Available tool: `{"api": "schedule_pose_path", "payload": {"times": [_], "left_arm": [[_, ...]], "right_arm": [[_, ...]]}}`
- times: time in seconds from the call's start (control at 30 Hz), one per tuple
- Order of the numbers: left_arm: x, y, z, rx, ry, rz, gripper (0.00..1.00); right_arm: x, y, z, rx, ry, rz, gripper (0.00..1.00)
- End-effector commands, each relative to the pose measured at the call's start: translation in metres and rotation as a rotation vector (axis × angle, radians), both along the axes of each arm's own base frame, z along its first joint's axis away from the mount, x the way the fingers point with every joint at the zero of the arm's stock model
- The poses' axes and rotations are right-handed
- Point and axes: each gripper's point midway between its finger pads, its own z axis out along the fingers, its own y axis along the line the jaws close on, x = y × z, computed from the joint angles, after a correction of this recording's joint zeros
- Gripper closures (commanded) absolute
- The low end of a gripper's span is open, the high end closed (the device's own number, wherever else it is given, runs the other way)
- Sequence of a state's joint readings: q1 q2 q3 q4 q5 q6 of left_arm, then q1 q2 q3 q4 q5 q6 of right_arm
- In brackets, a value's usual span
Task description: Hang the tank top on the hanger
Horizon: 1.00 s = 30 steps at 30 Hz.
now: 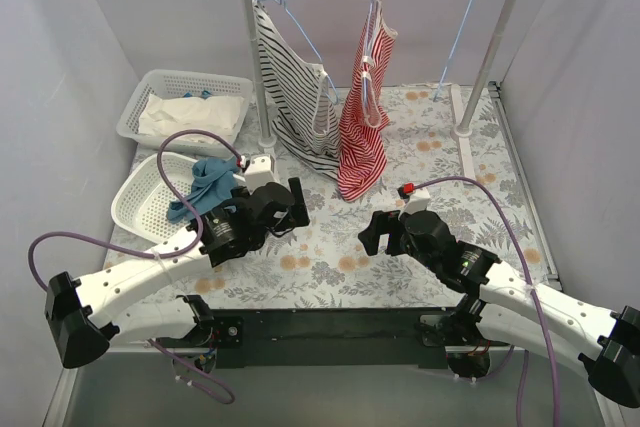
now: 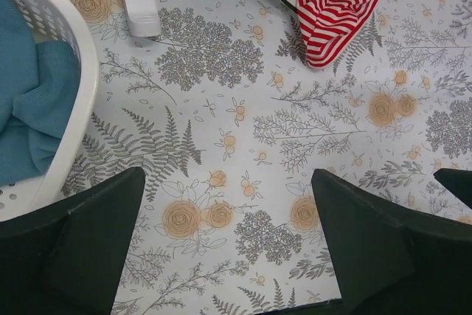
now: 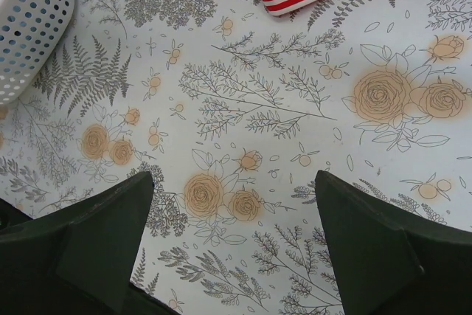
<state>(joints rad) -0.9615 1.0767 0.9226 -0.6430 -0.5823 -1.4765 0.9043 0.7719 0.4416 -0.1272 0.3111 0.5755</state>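
Observation:
The teal-blue tank top (image 1: 203, 187) lies crumpled in a round white basket (image 1: 135, 209) at the left. It also shows in the left wrist view (image 2: 29, 101) behind the basket rim (image 2: 81, 86). The empty light-blue wire hanger (image 1: 461, 35) hangs from the rack rail at the back right. My left gripper (image 1: 297, 205) is open and empty over the floral table cover, just right of the basket (image 2: 227, 175). My right gripper (image 1: 372, 230) is open and empty over the cover at centre (image 3: 234, 176).
A black-and-white striped top (image 1: 295, 97) and a red-and-white striped top (image 1: 365, 122) hang on the rack, their hems reaching the table. A rectangular white basket (image 1: 185, 82) holding white cloth stands at the back left. Rack posts (image 1: 255, 57) stand on white feet.

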Motion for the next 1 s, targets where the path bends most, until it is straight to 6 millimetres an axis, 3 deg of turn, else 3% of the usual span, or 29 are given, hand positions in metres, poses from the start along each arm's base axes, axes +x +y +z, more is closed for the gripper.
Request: {"api": "schedule_pose_path", "payload": {"times": [0.0,0.07,0.23,0.4,0.7,0.83,0.87,0.93,0.97], "left_arm": [[0.004,0.001,0.029,-0.076,-0.073,0.013,0.02],[0.006,0.003,0.030,-0.066,-0.081,0.022,0.02],[0.042,0.056,0.024,-0.053,-0.042,0.263,0.02],[0.069,0.092,0.019,-0.048,-0.033,0.384,0.02],[0.075,0.130,0.002,-0.062,0.002,0.481,0.02],[0.071,0.150,-0.020,-0.063,0.032,0.565,0.02],[0.071,0.162,-0.026,-0.069,0.043,0.611,0.02],[0.073,0.167,-0.035,-0.116,0.055,0.632,0.02],[0.071,0.178,-0.048,-0.123,0.078,0.674,0.02]], "right_arm": [[0.005,0.002,0.014,0.033,-0.042,-0.006,0.01],[0.005,0.002,0.014,0.030,-0.043,-0.005,0.01],[0.004,0.005,0.013,0.022,-0.035,0.013,0.01],[0.001,0.006,0.011,0.020,-0.037,0.037,0.01],[-0.007,0.004,0.008,0.045,-0.026,0.053,0.02],[-0.006,0.005,0.011,0.045,-0.035,0.058,0.02],[-0.006,0.005,0.012,0.047,-0.037,0.062,0.02],[-0.006,0.006,0.016,0.052,-0.044,0.066,0.02],[-0.006,0.006,0.017,0.052,-0.046,0.067,0.02]]}}
